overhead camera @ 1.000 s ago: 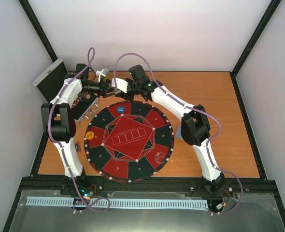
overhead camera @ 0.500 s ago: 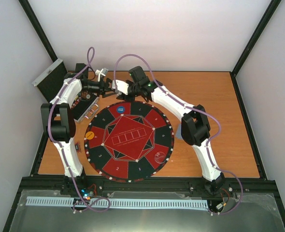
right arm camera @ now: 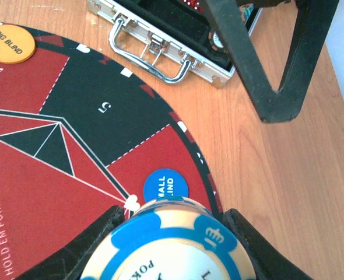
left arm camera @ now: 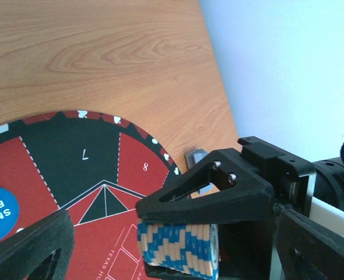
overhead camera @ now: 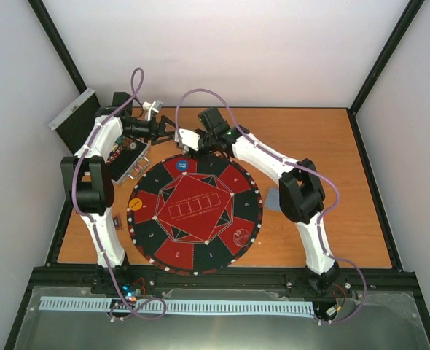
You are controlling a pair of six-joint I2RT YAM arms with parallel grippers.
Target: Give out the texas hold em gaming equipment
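A stack of blue-and-cream poker chips (right arm camera: 172, 248) lies on its side between the fingers of my right gripper (right arm camera: 173, 233), which is shut on it above the mat's far edge (overhead camera: 188, 140). My left gripper (left arm camera: 175, 224) stands wide open around that stack (left arm camera: 178, 248), its fingers (left arm camera: 26, 251) well apart from it. In the top view the left gripper (overhead camera: 171, 131) sits just left of the right one. A blue small-blind button (right arm camera: 165, 186) and an orange big-blind button (right arm camera: 10, 44) lie on the mat. Grey-blue cards (overhead camera: 272, 198) lie right of the mat, partly hidden by the right arm.
The round red-and-black mat (overhead camera: 194, 213) fills the table's middle. An open silver case (overhead camera: 127, 157) lies at the far left beside the left arm, its handle facing the mat (right arm camera: 154, 49). A small dark item (overhead camera: 118, 219) lies left of the mat.
My left gripper has opened and let go of the chip stack, which stays in the right gripper. The right gripper has shifted slightly toward the mat with it.
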